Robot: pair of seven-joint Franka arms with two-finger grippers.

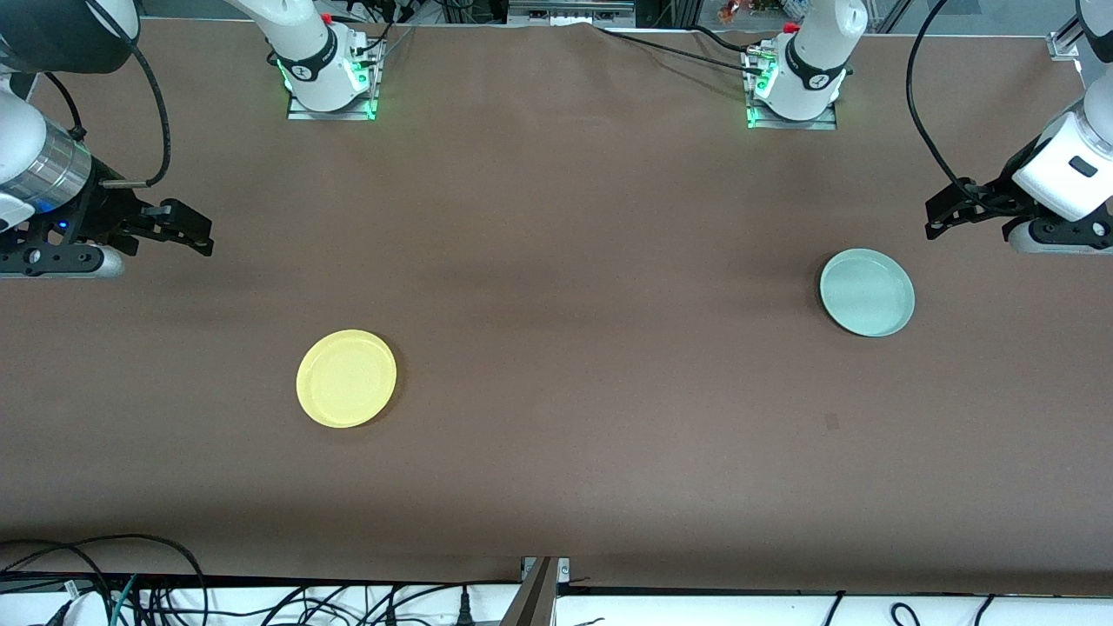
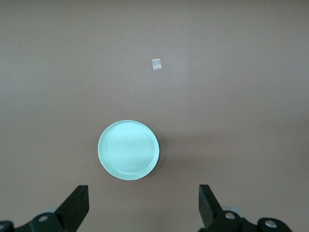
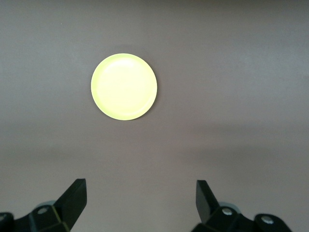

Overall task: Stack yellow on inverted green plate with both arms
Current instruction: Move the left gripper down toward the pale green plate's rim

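Observation:
The yellow plate (image 1: 346, 378) (image 3: 124, 86) lies flat on the brown table toward the right arm's end. The pale green plate (image 1: 867, 292) (image 2: 129, 150) lies flat toward the left arm's end, farther from the front camera than the yellow one. My left gripper (image 1: 932, 217) (image 2: 144, 198) hangs open over bare table beside the green plate, touching nothing. My right gripper (image 1: 204, 233) (image 3: 141, 193) hangs open over bare table at the right arm's end, well apart from the yellow plate. Nothing sits between either pair of fingers.
A small pale square mark (image 1: 831, 422) (image 2: 156, 64) sits on the table nearer the front camera than the green plate. The arm bases (image 1: 330, 78) (image 1: 796, 87) stand at the table's back edge. Cables (image 1: 174, 600) hang below the front edge.

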